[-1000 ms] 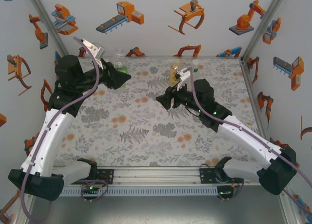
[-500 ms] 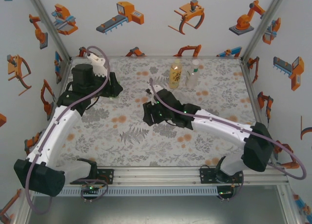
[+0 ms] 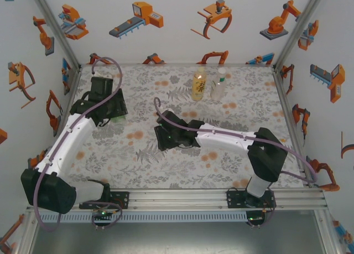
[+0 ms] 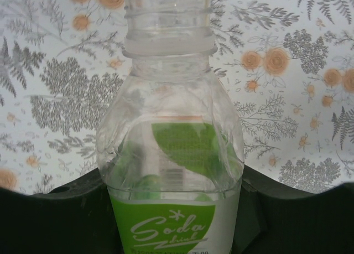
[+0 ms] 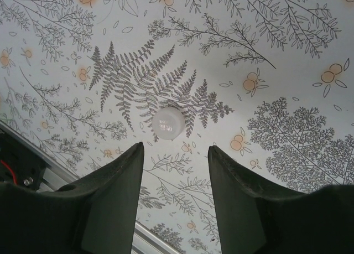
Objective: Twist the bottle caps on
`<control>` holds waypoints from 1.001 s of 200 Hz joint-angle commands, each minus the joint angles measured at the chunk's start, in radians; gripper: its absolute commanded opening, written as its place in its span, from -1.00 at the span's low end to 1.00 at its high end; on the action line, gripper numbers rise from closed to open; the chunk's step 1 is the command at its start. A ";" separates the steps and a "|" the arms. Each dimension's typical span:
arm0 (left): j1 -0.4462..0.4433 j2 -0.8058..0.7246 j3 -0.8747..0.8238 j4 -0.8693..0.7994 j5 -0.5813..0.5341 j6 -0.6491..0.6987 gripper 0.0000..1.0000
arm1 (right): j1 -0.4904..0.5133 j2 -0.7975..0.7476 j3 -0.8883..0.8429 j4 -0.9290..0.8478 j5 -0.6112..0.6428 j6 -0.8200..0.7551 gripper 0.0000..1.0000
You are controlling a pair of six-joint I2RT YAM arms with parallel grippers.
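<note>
Swung in from the back, right claw (image 5: 176, 149) hangs spread over the white cap (image 5: 167, 123) on the table (image 5: 287, 71), left claw (image 4: 172, 182) pinching the uncapped bottle (image 4: 170, 99); closing off-centre, I fear, would flick the cap away.

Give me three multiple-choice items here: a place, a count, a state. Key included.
1. The small white round plastic cap lies: A) on the table before the right fingers; B) on a bottle; C) off the table.
2. Bottles at the table's far edge: A) one; B) two; C) three.
3. The clear green-labelled plastic bottle in the left fingers is: A) capped; B) uncapped; C) cut in half.
1A, it rests on the pattern; 2B, an amber yellow-labelled bottle and a slim clear bottle; 3B, bare threaded neck.
</note>
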 commanded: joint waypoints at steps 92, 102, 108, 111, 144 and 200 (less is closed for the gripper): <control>0.024 0.118 0.156 -0.231 0.075 0.063 -1.00 | 0.037 0.067 0.069 -0.044 0.006 0.030 -0.09; 0.024 0.120 0.145 -0.223 0.087 0.071 -1.00 | 0.045 0.078 0.083 -0.064 0.025 0.032 -0.11; 0.024 0.116 0.133 -0.214 0.090 0.072 -1.00 | 0.049 0.086 0.094 -0.080 0.034 0.032 -0.11; 0.024 0.113 0.127 -0.209 0.087 0.076 -1.00 | 0.052 0.090 0.100 -0.089 0.038 0.031 -0.11; 0.024 0.045 0.066 -0.169 0.064 0.150 -1.00 | 0.077 0.134 0.147 -0.142 0.073 0.010 -0.10; 0.024 -0.113 -0.035 -0.080 0.040 0.193 -1.00 | 0.114 0.232 0.243 -0.248 0.155 -0.018 0.04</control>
